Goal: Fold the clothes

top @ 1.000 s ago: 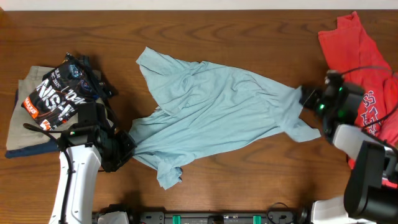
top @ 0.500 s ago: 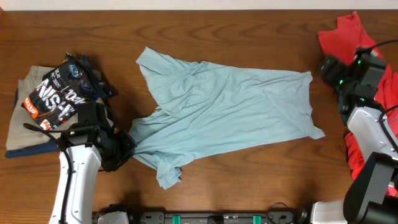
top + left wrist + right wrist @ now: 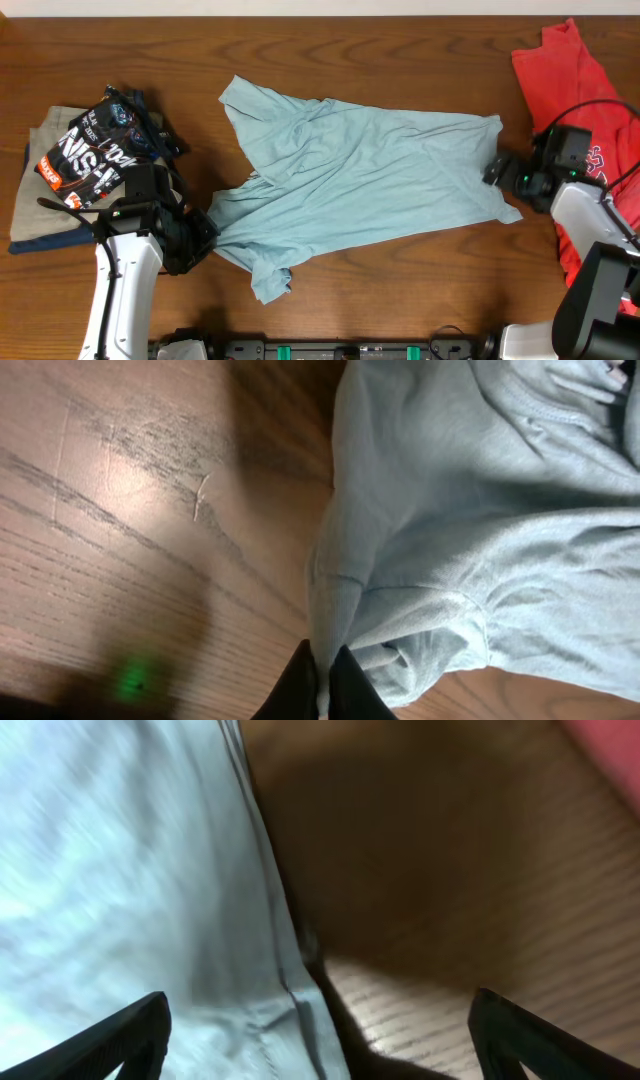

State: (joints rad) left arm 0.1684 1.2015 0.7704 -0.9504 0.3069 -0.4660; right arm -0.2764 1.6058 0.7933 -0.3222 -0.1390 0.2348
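The clothes, one pale blue-grey T-shirt [image 3: 370, 180], lie spread and wrinkled across the middle of the wooden table. My left gripper [image 3: 205, 232] is at the shirt's lower left corner, shut on a pinch of its edge. In the left wrist view the black fingertips [image 3: 298, 685] clamp a fold of the blue cloth [image 3: 480, 510]. My right gripper [image 3: 492, 168] hovers at the shirt's right hem, open. In the right wrist view its gripper [image 3: 320, 1020] stands wide over the hemmed edge [image 3: 120, 870] and bare wood, holding nothing.
A red T-shirt [image 3: 575, 70] with white lettering lies at the right edge, partly under my right arm. A black printed shirt [image 3: 100, 150] tops a pile of folded clothes [image 3: 30, 215] at the left. Bare wood [image 3: 400, 290] shows in front of the shirt.
My right gripper opened and let go of the shirt's right edge, which now lies spread flat. It swung away to the back right, then returned to the hem. The left gripper has not moved.
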